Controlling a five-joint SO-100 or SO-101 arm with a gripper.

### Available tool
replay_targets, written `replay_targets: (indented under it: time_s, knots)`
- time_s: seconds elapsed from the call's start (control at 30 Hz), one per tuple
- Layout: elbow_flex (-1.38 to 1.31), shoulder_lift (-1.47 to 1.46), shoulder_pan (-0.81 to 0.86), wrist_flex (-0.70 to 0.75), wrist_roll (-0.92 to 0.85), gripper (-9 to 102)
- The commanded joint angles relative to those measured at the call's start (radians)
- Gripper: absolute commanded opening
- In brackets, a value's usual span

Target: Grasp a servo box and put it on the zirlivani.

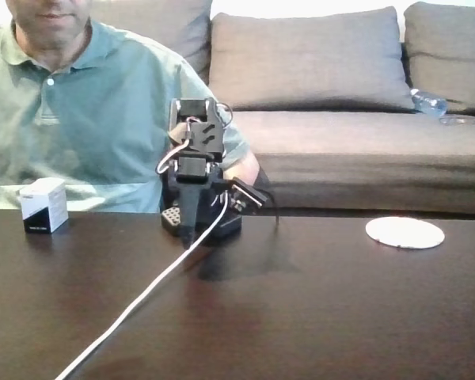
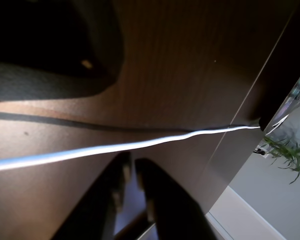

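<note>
The servo box, white above and black below, stands on the dark table at the far left in the fixed view. The zirlivani, a flat white disc, lies on the table at the right. Between them the black arm sits folded at the table's middle, its gripper pointing down at the tabletop, far from both. In the wrist view the gripper comes in from the bottom edge. Its two dark fingers are nearly together with nothing between them, just above the brown table.
A white cable runs from the arm to the table's front edge and crosses the wrist view. A person in a green polo shirt sits behind the table at the left. A grey sofa stands behind.
</note>
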Motion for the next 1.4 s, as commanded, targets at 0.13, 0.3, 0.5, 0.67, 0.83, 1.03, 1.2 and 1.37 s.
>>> replay_targets:
  time_s: [0.13, 0.3, 0.5, 0.67, 0.83, 1.03, 1.2, 1.37]
  knots:
    - [-0.003, 0.006, -0.005, -0.014, -0.003, 0]
    - [-0.003, 0.006, -0.005, -0.014, -0.003, 0]
    - [-0.003, 0.006, -0.005, -0.014, -0.003, 0]
    - [-0.003, 0.006, -0.006, -0.014, -0.005, 0]
    - [-0.003, 0.006, 0.002, -0.014, -0.005, 1]
    - [-0.003, 0.006, 0.009, -0.012, 0.006, 0]
    - [-0.028, 0.006, 0.005, 0.011, 0.129, 0]
    - [-0.261, -0.008, 0.012, 0.087, 0.140, 0]
